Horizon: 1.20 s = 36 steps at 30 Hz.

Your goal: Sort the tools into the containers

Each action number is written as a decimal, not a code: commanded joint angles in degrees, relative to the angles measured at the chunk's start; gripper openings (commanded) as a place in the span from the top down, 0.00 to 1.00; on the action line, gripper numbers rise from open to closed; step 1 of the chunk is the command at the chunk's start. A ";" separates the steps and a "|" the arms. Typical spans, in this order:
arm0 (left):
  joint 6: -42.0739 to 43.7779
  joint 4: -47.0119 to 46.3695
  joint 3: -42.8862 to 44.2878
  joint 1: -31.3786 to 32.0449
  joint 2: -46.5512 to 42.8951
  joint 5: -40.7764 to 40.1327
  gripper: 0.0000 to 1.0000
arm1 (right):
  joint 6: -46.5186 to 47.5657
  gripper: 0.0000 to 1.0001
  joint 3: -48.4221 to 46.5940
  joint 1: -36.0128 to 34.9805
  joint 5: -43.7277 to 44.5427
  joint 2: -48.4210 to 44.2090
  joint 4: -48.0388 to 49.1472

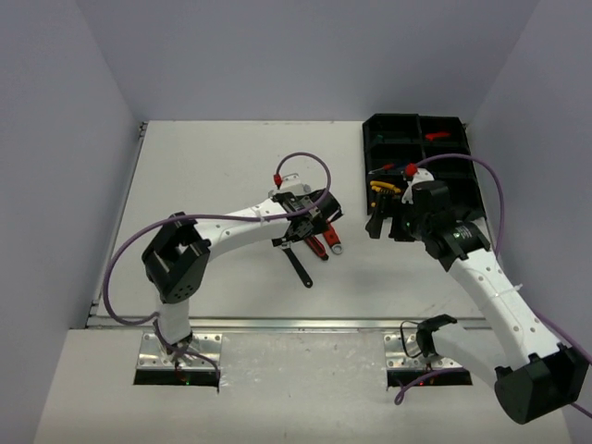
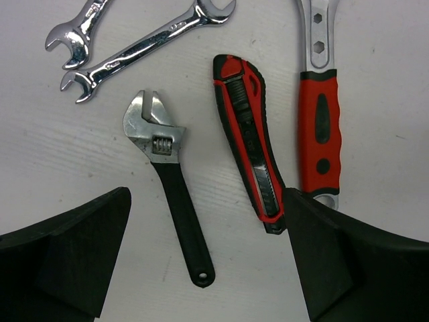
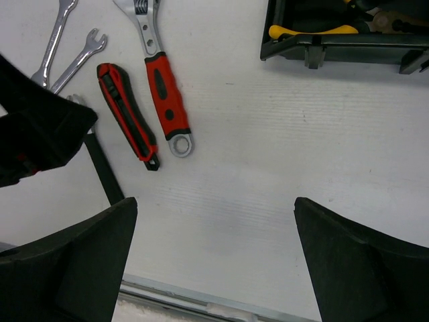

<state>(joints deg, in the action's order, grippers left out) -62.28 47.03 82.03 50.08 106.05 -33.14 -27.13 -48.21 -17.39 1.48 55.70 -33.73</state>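
Note:
My left gripper [image 1: 308,225] [image 2: 204,225] is open and empty, hovering over loose tools on the table. Between its fingers lies a black-handled adjustable wrench [image 2: 167,184] [image 1: 299,265]. To its right are a red-and-black utility knife [image 2: 248,141] [image 3: 127,117] and a red-handled adjustable wrench [image 2: 319,127] [image 3: 164,94] [image 1: 334,242]. Two silver wrenches [image 2: 144,47] [image 3: 77,60] lie beyond. My right gripper [image 1: 388,227] [image 3: 214,221] is open and empty over bare table, just in front of the black organiser tray [image 1: 467,176] [image 3: 335,52]. Yellow-handled pliers [image 1: 384,188] [image 3: 312,30] lie in a near compartment.
A red-handled tool [image 1: 437,136] lies in a far compartment of the tray. The left arm's gripper body [image 3: 40,127] shows at the left of the right wrist view. The table's near metal edge [image 3: 201,305] runs below my right gripper. Side walls enclose the table.

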 commanded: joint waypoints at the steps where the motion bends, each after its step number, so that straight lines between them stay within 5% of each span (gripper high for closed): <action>1: 0.97 0.27 6.08 -1.51 4.96 1.79 0.07 | 1.79 0.01 0.53 -0.02 -1.30 -1.65 0.72; 20: 4.71 -8.33 11.37 -6.58 18.87 8.37 0.27 | -0.35 0.01 6.10 -0.02 -8.34 -6.63 6.18; 25: 3.64 -8.98 9.99 -6.49 19.18 9.45 0.44 | -0.82 0.01 6.40 -0.02 -9.66 -5.22 6.66; 32: 2.92 -11.09 1.94 -6.46 11.42 8.18 0.86 | -2.01 0.01 7.77 -0.02 -13.04 -4.29 10.73; 36: 6.57 -16.92 -5.81 -5.61 0.82 9.23 0.98 | -2.97 0.01 8.54 -0.02 -24.69 -0.71 14.80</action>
<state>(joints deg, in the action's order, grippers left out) -58.10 35.03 81.11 43.85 117.17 -25.29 -28.75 -40.44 -17.39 -12.60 52.33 -25.29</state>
